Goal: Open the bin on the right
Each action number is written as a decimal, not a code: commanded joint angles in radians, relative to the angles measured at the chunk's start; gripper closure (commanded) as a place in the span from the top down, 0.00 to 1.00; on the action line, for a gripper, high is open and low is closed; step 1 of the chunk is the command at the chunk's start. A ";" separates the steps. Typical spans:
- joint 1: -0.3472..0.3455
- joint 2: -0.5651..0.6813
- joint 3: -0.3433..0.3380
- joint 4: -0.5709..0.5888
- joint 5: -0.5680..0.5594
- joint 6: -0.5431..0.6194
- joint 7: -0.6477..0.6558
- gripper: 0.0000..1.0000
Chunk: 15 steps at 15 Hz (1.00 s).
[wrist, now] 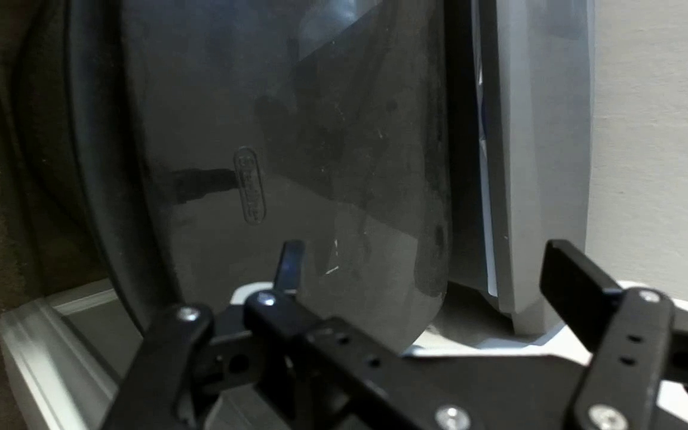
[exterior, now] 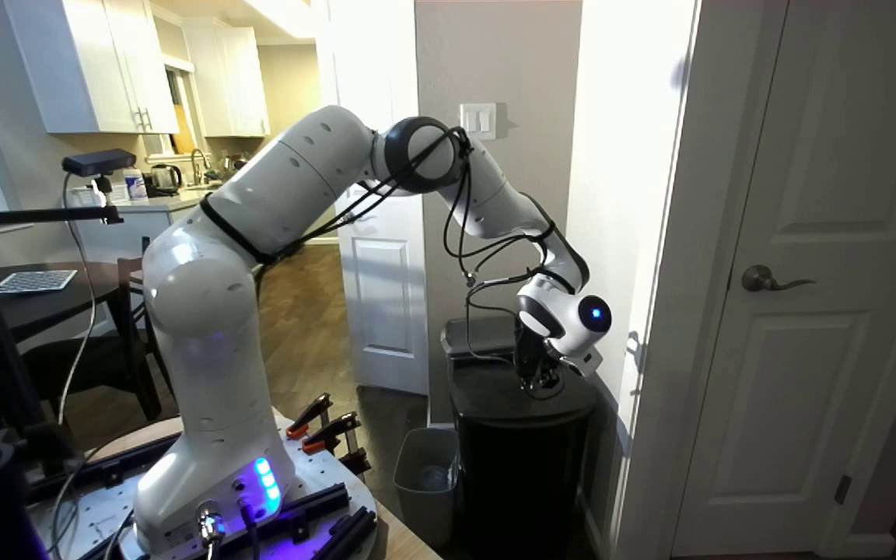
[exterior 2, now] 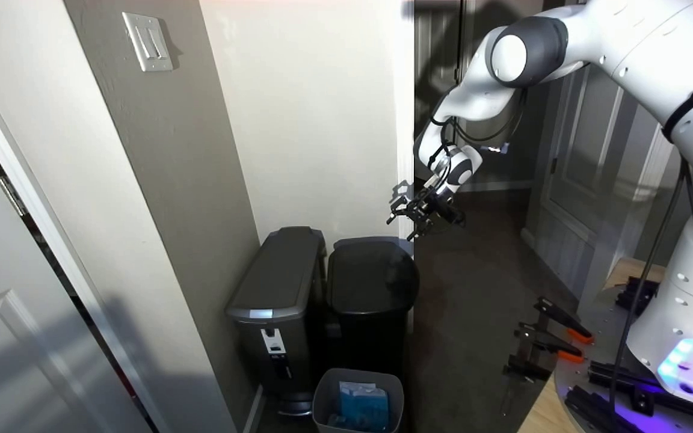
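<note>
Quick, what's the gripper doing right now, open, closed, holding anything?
Black two-fingered gripper: open, its fingers wide apart in the wrist view, holding nothing.

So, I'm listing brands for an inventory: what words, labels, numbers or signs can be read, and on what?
"Sterilite" (faint, best reading): oval logo on the lid of the black trash bin.
Unreadable, too small: white label on the grey step bin.
Unreadable, too blurred: any print on the blue package in the grey wastebasket.
Unreadable, too small: any print on the white-and-blue container on the kitchen counter.
</note>
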 commanded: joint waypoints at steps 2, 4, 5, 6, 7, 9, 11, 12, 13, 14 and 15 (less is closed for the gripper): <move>0.001 -0.038 -0.014 -0.054 -0.056 0.121 0.045 1.00; -0.024 -0.018 -0.012 -0.045 -0.067 0.134 0.056 1.00; -0.042 -0.005 -0.006 -0.035 -0.073 0.119 0.052 1.00; -0.057 0.011 0.002 -0.022 -0.064 0.119 0.037 1.00; -0.071 0.024 0.009 -0.013 -0.061 0.111 0.031 1.00; -0.095 0.055 0.026 0.010 -0.043 0.107 0.012 1.00; -0.113 0.087 0.045 0.034 -0.029 0.109 0.001 1.00; -0.121 0.101 0.055 0.046 -0.022 0.111 -0.005 1.00; -0.127 0.114 0.065 0.057 -0.017 0.107 -0.008 1.00; -0.131 0.128 0.073 0.071 -0.015 0.104 -0.010 1.00; -0.135 0.142 0.083 0.084 -0.011 0.102 -0.015 1.00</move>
